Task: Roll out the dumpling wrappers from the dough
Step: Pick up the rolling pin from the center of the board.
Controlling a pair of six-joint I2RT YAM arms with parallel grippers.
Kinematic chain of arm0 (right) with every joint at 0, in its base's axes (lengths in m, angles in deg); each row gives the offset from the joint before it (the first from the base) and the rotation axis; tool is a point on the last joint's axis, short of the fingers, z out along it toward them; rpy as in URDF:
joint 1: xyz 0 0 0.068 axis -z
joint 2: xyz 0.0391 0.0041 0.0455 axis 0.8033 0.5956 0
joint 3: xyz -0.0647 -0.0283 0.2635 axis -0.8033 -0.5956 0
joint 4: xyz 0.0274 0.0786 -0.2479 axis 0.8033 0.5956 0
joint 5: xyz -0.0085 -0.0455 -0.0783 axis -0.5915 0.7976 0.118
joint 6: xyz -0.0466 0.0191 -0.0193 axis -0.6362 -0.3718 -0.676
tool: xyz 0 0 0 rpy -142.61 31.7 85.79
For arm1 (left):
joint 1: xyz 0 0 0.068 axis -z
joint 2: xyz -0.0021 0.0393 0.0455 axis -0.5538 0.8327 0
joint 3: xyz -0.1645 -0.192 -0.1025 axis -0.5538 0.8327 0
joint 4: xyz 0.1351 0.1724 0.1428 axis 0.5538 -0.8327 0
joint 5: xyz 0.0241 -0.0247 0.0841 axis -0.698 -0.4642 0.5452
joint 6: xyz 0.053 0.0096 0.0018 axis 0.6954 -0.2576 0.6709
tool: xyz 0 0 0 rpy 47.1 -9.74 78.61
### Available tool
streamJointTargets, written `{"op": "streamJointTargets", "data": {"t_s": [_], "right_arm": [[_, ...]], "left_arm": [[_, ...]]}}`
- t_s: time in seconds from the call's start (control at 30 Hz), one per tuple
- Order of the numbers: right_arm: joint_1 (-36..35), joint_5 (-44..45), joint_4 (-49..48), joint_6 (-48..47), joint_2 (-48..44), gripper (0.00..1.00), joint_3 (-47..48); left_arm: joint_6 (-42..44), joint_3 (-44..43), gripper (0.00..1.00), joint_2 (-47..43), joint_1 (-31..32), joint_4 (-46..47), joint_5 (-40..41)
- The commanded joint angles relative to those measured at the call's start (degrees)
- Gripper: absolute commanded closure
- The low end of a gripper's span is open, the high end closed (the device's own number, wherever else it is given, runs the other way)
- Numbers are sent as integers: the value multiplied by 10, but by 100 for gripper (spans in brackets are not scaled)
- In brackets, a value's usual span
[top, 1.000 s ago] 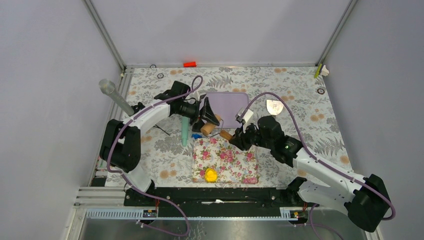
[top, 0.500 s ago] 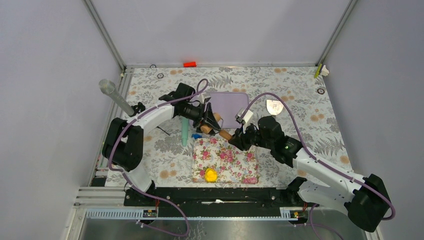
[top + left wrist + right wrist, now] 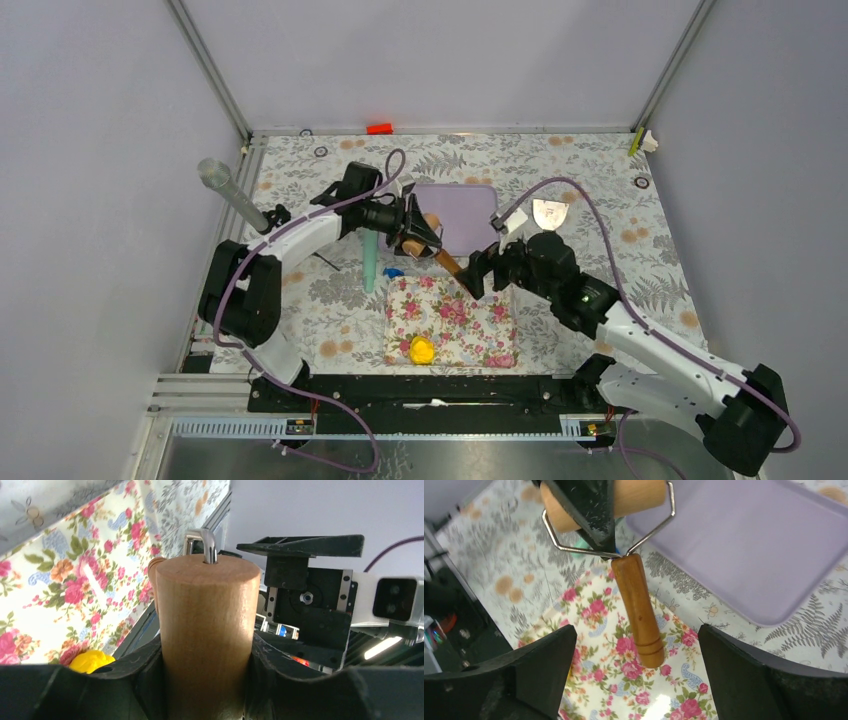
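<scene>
- the dough (image 3: pixel 422 349) is a small, bright yellow lump, knobbly and uneven. it lies on the floral mat (image 3: pixel 455 310) close to the mat's near edge, well apart from both tools.
- the left tool (image 3: pixel 413 238) is clamped on the smooth, round wooden drum of the roller (image 3: pixel 207 615). a bent wire yoke (image 3: pixel 555 540) joins the drum to a turned wooden handle (image 3: pixel 639 612), which slants over the mat's far edge.
- the right tool (image 3: pixel 636 647) stands wide, its black fingers (image 3: pixel 549 655) on either side of the handle without touching it.
- the mat is a straight-edged printed rectangle on the leaf-patterned table (image 3: pixel 600 200). a smooth lilac tray (image 3: pixel 749 545) with a rounded rim lies just beyond it.
- a stretch of flowered mat lies between the handle and the dough.
</scene>
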Motion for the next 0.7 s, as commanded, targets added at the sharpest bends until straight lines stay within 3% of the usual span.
{"op": "streamJointTargets", "data": {"t_s": [0.0, 0.1, 0.2, 0.3, 0.37, 0.6, 0.67], "right_arm": [[1, 95, 49, 104, -38, 0, 86], [10, 97, 133, 147, -20, 0, 145], [104, -50, 103, 212, -16, 0, 140], [244, -236, -86, 371, -37, 0, 41], [305, -280, -198, 483, -45, 0, -12], [327, -376, -467, 616, 24, 0, -54], [327, -400, -533, 643, 44, 0, -54]], "left_arm": [[-130, 22, 100, -87, -18, 228, -53], [-256, 49, 100, -110, -25, 415, -61], [-368, 57, 100, -119, -31, 585, -70], [-451, 55, 100, -117, -38, 715, -76], [-508, 57, 100, -114, -45, 790, -75], [-659, 58, 100, -76, -48, 993, -68], [-670, 60, 100, -73, -48, 1008, -64]]}}
